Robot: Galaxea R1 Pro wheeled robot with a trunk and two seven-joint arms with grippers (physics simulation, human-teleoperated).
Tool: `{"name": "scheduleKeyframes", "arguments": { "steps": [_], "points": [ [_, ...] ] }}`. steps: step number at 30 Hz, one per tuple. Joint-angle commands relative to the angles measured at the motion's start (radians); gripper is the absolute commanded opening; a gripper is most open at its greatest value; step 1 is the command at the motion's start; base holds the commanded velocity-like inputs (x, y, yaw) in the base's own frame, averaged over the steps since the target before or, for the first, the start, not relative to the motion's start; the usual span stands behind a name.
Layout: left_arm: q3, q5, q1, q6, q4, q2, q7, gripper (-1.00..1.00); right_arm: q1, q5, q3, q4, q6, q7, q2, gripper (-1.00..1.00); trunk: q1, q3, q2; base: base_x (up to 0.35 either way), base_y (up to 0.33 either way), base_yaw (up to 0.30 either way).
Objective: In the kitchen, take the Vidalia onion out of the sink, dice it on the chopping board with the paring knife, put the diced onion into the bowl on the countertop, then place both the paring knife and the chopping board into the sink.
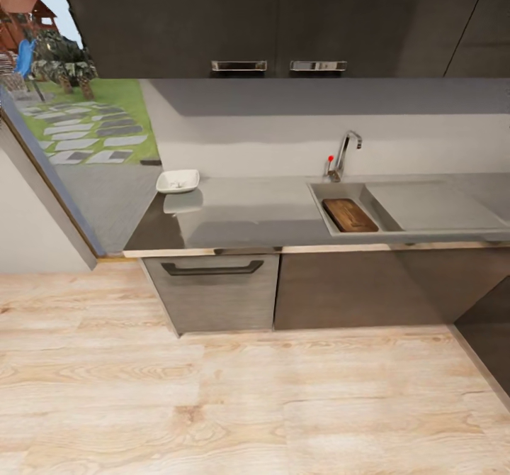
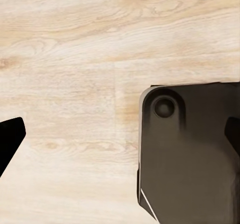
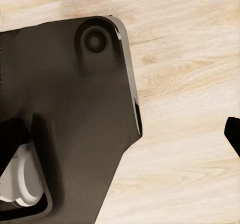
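Note:
The dark-brown chopping board [image 1: 350,215] lies inside the basin of the steel sink [image 1: 318,193], under the chrome tap [image 1: 345,150] with its red dot. At the far left end of the grey countertop [image 1: 241,213] sits the white bowl [image 1: 177,181]; what it holds is too small to make out. The onion and the paring knife are hidden or out of view. My left gripper [image 2: 120,139] hangs open over the wooden floor, with black fingertips [image 2: 11,136] at the frame edges. My right gripper [image 3: 120,134] is also open above the floor, beside my dark base.
Dark wall cabinets [image 1: 276,14] hang above the counter. A drawer with a black handle [image 1: 212,269] is below the bowl. A window [image 1: 78,120] opens at the left. A dark cabinet side [image 1: 489,333] juts out at the right. Light wooden floor [image 1: 248,404] stretches before the counter.

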Motion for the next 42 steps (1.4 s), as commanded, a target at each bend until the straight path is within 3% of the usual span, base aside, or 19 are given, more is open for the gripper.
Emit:
{"name": "scheduleKeyframes", "arguments": {
  "steps": [1,34,42],
  "points": [
    [-0.009,0.007,0.000,-0.001,-0.002,0.000,0.005,1.00,0.000,0.000,-0.008,-0.001,-0.002,0.009,0.001,1.00,0.001,0.000,-0.002,0.000,0.000,0.000],
    [-0.009,0.007,0.000,0.000,0.001,0.001,0.004,1.00,0.001,0.000,-0.010,-0.004,-0.004,0.009,0.000,1.00,0.001,0.053,-0.002,0.000,0.000,0.000],
    [-0.008,0.007,0.000,0.000,0.067,0.001,0.009,1.00,0.001,-0.001,-0.010,-0.023,-0.004,0.009,-0.001,1.00,0.001,0.065,-0.002,0.000,0.000,0.000]
  ]
}}
